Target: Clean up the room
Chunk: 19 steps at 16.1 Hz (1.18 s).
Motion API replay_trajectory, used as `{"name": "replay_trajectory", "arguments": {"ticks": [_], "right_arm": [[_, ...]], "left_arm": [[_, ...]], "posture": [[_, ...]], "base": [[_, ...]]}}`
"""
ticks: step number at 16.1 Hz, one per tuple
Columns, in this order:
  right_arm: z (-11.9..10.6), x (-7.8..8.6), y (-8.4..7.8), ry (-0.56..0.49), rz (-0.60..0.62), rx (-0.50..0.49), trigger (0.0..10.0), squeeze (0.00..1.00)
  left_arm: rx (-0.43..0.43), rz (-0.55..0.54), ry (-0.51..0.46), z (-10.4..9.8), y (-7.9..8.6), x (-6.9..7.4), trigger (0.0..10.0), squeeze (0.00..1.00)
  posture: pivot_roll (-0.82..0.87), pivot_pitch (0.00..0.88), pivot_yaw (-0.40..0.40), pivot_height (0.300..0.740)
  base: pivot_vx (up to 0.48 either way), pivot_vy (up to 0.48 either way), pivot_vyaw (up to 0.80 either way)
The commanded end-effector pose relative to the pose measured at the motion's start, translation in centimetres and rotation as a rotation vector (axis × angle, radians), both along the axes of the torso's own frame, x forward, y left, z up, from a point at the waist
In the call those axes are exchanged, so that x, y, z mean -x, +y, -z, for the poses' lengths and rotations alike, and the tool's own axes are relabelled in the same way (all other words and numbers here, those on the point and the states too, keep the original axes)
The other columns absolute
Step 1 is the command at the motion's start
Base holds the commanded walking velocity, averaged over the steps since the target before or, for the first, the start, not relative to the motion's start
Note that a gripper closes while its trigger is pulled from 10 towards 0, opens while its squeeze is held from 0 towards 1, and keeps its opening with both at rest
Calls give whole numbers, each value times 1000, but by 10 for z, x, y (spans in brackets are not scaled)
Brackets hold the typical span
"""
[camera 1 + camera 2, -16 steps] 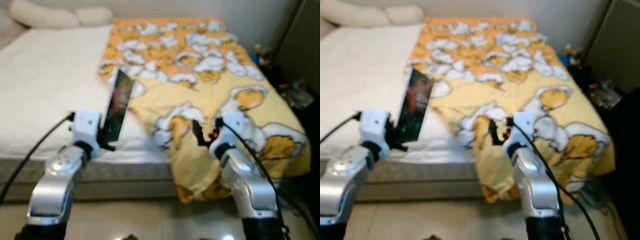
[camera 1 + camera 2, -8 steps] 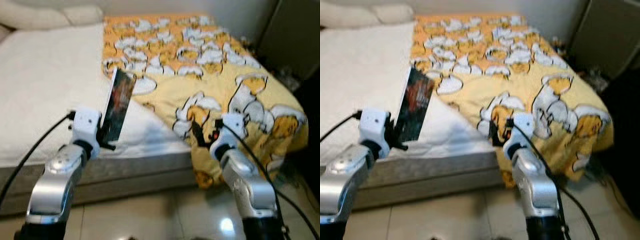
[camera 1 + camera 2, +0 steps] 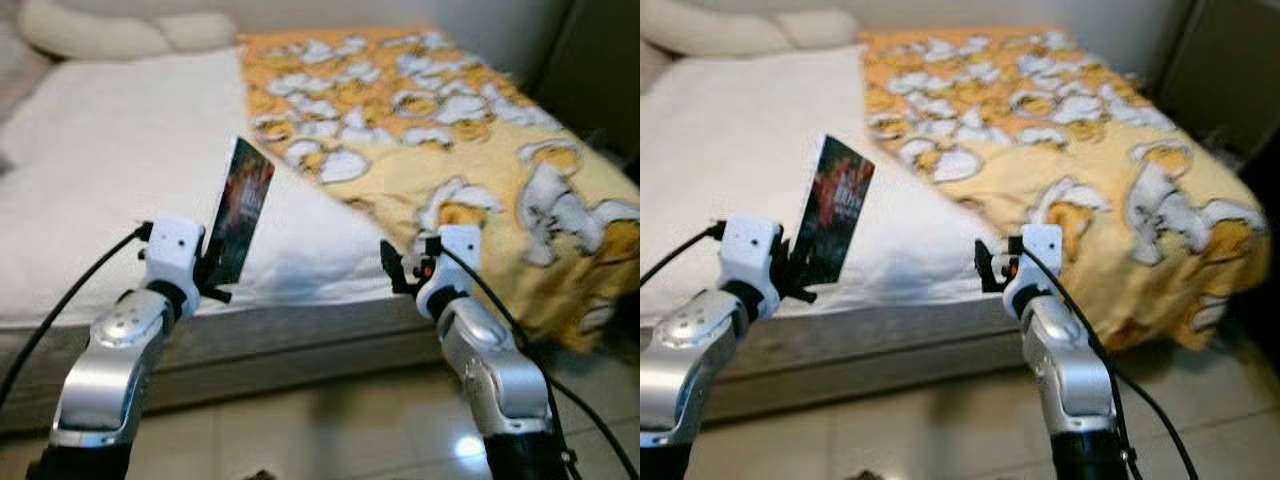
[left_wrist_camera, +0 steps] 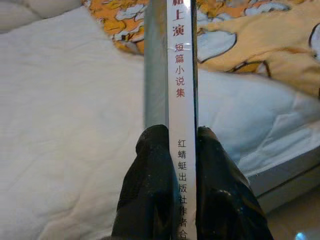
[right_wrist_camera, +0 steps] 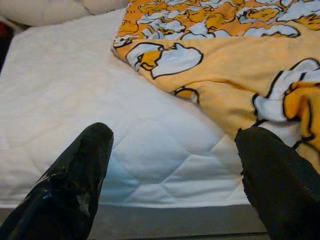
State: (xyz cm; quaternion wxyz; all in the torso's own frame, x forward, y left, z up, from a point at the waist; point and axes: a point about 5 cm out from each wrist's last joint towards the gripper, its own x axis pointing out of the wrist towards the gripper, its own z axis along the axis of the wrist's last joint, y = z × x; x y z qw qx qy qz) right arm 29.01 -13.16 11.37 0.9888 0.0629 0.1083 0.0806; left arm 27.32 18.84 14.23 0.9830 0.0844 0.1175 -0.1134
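My left gripper (image 3: pixel 207 283) is shut on a thin book (image 3: pixel 240 211) with a dark cover, held upright in front of the bed's near edge. The left wrist view shows its white spine (image 4: pixel 182 75) with red and black print clamped between the two black fingers (image 4: pixel 150 175). My right gripper (image 3: pixel 392 272) hangs open and empty over the mattress edge. Its fingers (image 5: pixel 80 175) stand wide apart in the right wrist view. A yellow and orange cartoon-print blanket (image 3: pixel 470 130) covers the bed's right half, and the white quilted mattress (image 3: pixel 110 170) lies bare on the left.
White pillows (image 3: pixel 110 30) lie at the head of the bed, far left. The grey bed base (image 3: pixel 300 350) runs across below the mattress. Glossy tiled floor (image 3: pixel 330 430) lies between me and the bed. A dark cabinet (image 3: pixel 1230 70) stands at the far right.
The camera has swung left, so the bed and blanket shifted right in view. Both arms keep their pose, and the book stays in the left gripper.
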Motion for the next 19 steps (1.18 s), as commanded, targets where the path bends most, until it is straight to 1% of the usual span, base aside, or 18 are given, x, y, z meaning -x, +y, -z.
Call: {"name": "replay_trajectory", "arguments": {"ticks": [1, 4, 6, 18, 19], "right_arm": [[0, 0, -5, 1, 18, 5, 10000, 0], [1, 1, -2, 1, 6, 6, 10000, 0], [3, 2, -3, 6, 6, 7, 10000, 0], [3, 1, -4, 0, 6, 16, 10000, 0], [2, 0, -4, -2, 6, 17, 10000, 0]], "left_arm": [[-5, 39, -48, -10, -8, -3, 10000, 0], [-6, 40, -51, -11, -7, -3, 10000, 0], [-8, 34, -53, -11, -4, -4, 10000, 0], [-9, 35, -51, -10, -6, -4, 10000, 0], [2, 13, -68, -12, -6, -6, 10000, 0]], "posture": [[-19, 0, 44, 740], [-17, 0, 44, 740], [-12, 0, 43, 740], [-18, 0, 48, 740], [-18, 0, 48, 740]], "base": [[0, 435, 0], [0, 433, 0], [0, 435, 0], [0, 432, 0], [0, 0, 0]]}}
